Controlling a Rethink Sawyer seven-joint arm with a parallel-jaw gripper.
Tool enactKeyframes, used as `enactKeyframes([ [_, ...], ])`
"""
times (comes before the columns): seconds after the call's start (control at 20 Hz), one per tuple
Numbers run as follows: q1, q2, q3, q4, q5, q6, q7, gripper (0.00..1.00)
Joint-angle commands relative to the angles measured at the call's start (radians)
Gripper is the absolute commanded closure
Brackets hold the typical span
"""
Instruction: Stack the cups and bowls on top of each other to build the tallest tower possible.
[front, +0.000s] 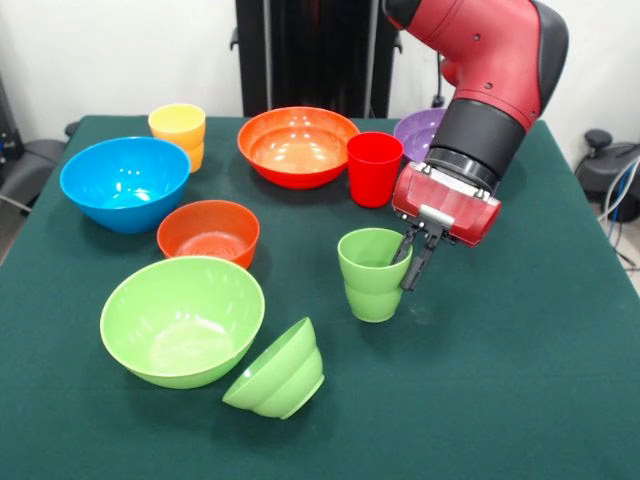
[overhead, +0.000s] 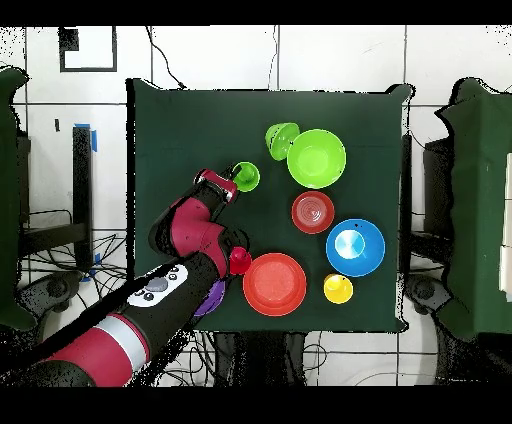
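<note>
The jaws straddle the rim of the green cup, one finger inside, one outside, seemingly pinching its wall. The cup stands upright mid-desk, beside the tipped small green bowl.

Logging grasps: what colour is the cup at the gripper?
Light green cup; front view shows it best.

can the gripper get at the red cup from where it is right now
Probably yes. The gripper is at the light green cup, one finger inside its rim, so it must lift clear first. The red cup stands upright close behind it, with open top and nothing between them.
</note>
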Motion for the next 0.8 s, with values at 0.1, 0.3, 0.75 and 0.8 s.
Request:
enactKeyframes([
  [0.1,-0.036,-0.002,0.172,-0.023,-0.030,0.088,0.119,1.00],
  [0.3,-0.044,-0.005,0.185,-0.021,-0.045,0.082,0.114,1.00],
  [0.75,-0.058,-0.010,0.204,-0.016,-0.062,0.059,0.111,0.00],
  [0.8,-0.059,-0.011,0.205,-0.015,-0.062,0.062,0.111,0.00],
])
